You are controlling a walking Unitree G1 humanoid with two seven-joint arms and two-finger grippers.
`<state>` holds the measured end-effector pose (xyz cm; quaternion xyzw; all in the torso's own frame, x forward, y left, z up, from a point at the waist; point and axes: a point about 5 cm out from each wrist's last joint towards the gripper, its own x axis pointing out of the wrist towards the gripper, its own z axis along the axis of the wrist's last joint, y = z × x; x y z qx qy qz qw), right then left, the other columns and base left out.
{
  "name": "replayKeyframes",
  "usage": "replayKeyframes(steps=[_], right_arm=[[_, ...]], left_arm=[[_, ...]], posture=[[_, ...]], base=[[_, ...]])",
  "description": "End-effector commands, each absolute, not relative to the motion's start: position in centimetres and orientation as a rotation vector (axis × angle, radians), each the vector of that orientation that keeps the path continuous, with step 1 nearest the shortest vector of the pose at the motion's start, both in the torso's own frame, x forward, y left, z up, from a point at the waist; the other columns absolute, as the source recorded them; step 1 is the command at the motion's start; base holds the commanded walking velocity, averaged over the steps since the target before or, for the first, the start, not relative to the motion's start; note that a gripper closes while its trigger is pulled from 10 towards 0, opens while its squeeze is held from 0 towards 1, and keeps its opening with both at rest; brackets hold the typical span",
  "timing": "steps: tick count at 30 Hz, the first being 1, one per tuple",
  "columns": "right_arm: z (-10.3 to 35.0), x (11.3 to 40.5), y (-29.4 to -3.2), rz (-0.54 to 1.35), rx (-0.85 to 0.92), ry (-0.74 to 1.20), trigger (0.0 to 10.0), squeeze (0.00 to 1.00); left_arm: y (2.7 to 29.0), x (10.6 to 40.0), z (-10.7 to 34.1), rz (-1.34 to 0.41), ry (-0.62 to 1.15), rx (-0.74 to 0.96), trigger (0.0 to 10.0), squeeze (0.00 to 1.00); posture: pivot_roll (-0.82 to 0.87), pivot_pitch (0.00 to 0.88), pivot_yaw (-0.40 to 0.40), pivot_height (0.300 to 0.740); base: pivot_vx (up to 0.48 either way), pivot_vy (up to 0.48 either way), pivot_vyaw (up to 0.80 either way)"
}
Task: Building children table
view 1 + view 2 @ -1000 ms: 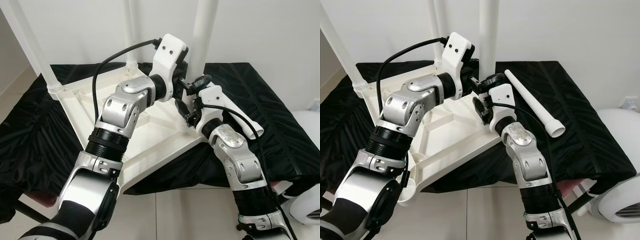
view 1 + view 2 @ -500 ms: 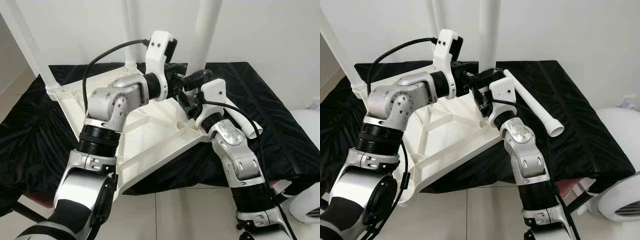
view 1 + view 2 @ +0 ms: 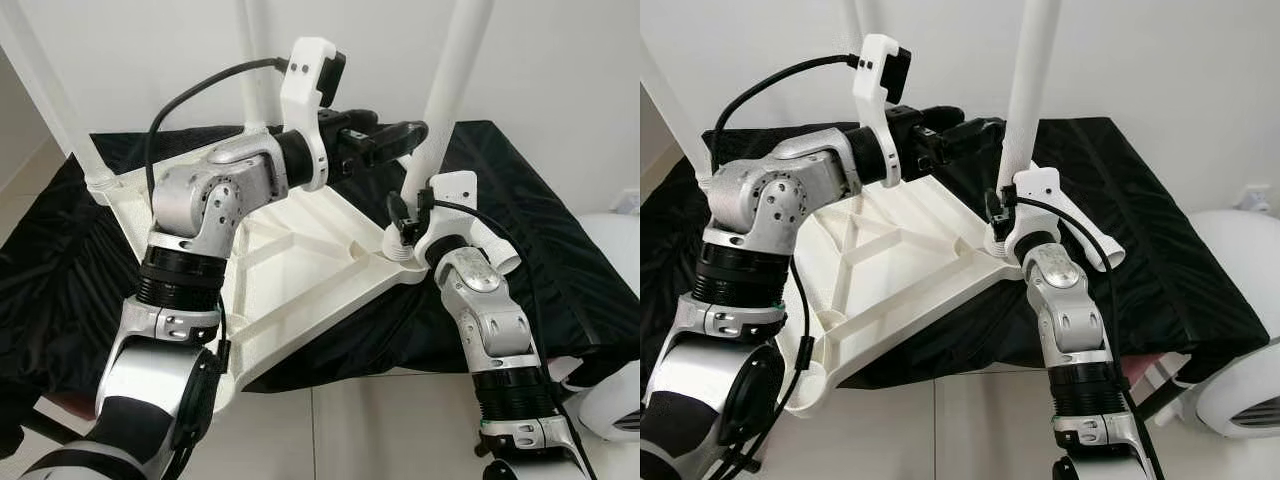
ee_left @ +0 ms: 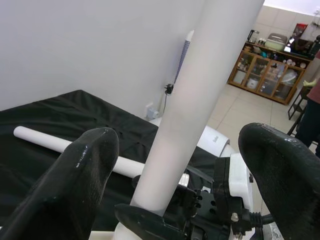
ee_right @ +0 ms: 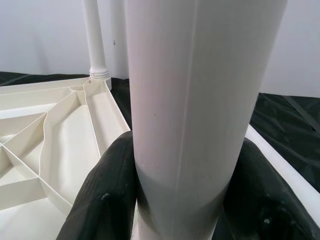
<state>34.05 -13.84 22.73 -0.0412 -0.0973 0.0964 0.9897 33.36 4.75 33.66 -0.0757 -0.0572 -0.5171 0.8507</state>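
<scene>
White wall is standing behind a black cloth [image 3: 560,240] covering the work surface. Right gripper [image 3: 408,222] is clenching the base of an upright white leg [image 3: 445,95], both fingers [image 5: 105,200] pressing its sides where it meets the upturned white tabletop [image 3: 300,270]. At 11 o'clock from it, left gripper [image 3: 395,135] is reaching in released, fingers [image 4: 75,175] spread short of the same leg without touching. Another loose leg [image 3: 1090,235] is lying on the cloth at 3 o'clock of the tabletop. Fitted legs [image 3: 50,90] are rising at 10 o'clock.
</scene>
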Motion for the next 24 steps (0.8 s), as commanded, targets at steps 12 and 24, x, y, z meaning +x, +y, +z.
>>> replayKeyframes(steps=[12,24], right_arm=[[23.9,34.4,-15.0,0.148,-0.047,-0.239,10.0,0.00],[24.7,34.7,-16.2,0.101,-0.021,-0.273,10.0,0.00]], left_arm=[[6.1,34.5,29.9,-1.052,-0.046,-0.077,10.0,0.00],[5.5,36.0,24.3,-0.783,0.061,0.005,10.0,0.00]], posture=[[-0.08,0.039,0.081,0.740],[-0.09,0.026,0.082,0.740]], base=[[0.000,0.000,0.00],[0.000,0.000,0.00]])
